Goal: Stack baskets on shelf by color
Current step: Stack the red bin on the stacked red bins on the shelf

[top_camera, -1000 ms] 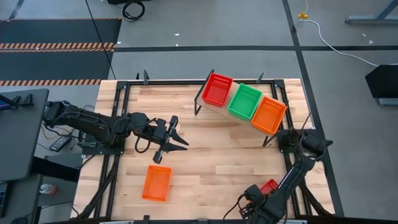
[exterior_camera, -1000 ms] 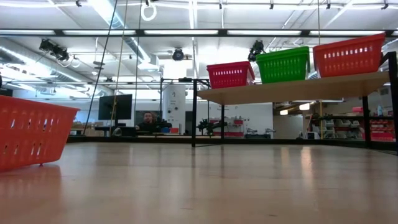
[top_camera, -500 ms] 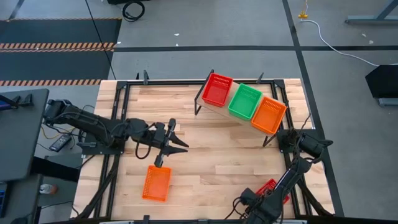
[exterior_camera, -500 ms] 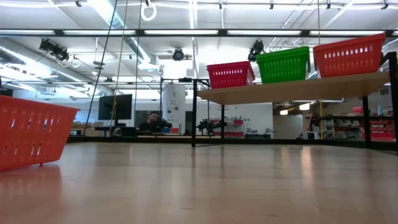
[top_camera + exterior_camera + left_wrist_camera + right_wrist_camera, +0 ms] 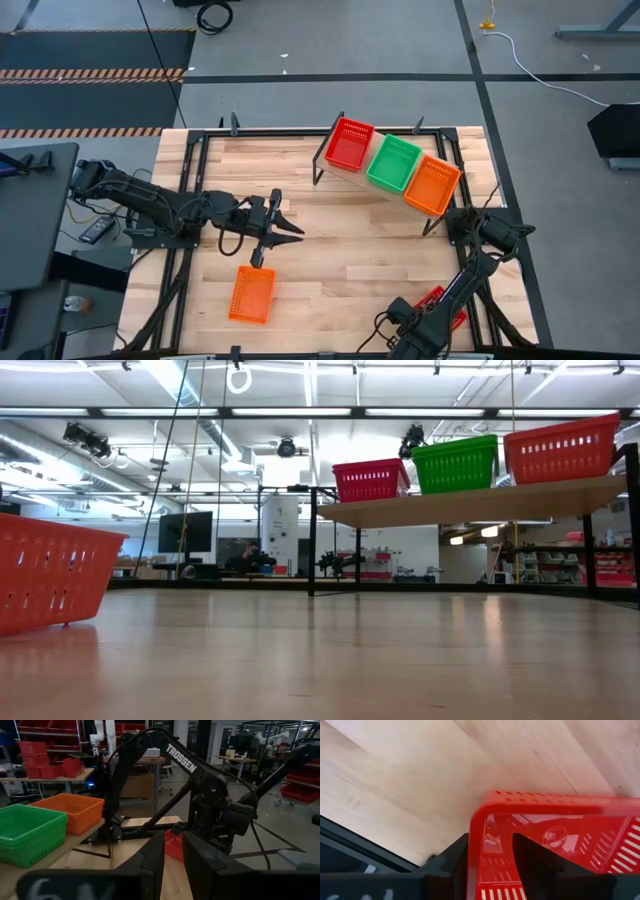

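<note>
A: Where is the right gripper [image 5: 490, 865]?

B: Low at the near right edge of the table [image 5: 330, 240], its two fingers straddling the rim of a red basket [image 5: 560, 835], one inside the wall and one outside. They sit close to the plastic, yet whether they pinch it I cannot tell.

A: And the left gripper [image 5: 275, 232]?

B: Above the left-middle of the table, empty. Its wrist camera shows the fingers [image 5: 152, 865] with a narrow gap between them, so slightly parted.

A: What about the surface and the room?

B: Light wooden planks in a black metal frame, on a grey floor with dark strips. The low camera looks into a workshop with ceiling lights, a screen and a person [image 5: 245, 555] far behind.

A: The baskets?

B: Shallow mesh plastic. On the shelf [image 5: 470, 503], a tilted wooden board on black legs at the far right, stand a shelf red basket [image 5: 349, 143], a green basket [image 5: 393, 163] and an orange basket [image 5: 432, 184], side by side. A loose orange basket [image 5: 252, 294] lies on the near left of the table, just beside the left gripper
</note>
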Controlling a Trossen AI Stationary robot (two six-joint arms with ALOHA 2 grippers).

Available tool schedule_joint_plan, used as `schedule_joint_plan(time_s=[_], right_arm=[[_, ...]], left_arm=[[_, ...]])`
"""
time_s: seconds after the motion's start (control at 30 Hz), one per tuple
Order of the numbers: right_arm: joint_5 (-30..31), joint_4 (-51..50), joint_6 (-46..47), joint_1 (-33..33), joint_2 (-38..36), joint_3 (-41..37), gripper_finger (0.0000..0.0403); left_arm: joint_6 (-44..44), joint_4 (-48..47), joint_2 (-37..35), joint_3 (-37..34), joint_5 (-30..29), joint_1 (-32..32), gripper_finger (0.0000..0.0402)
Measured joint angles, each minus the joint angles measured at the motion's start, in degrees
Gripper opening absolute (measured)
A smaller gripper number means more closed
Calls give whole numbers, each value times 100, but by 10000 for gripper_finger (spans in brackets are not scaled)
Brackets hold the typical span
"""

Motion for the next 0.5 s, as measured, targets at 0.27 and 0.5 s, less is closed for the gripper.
schedule_joint_plan(time_s=[0.27, 0.5], right_arm=[[20, 73, -53, -116, 0, 0, 123], [17, 146, -112, -116, 0, 0, 99]], left_arm=[[-2, -46, 0, 0, 1, 0, 69], [-2, -80, 0, 0, 2, 2, 67]])
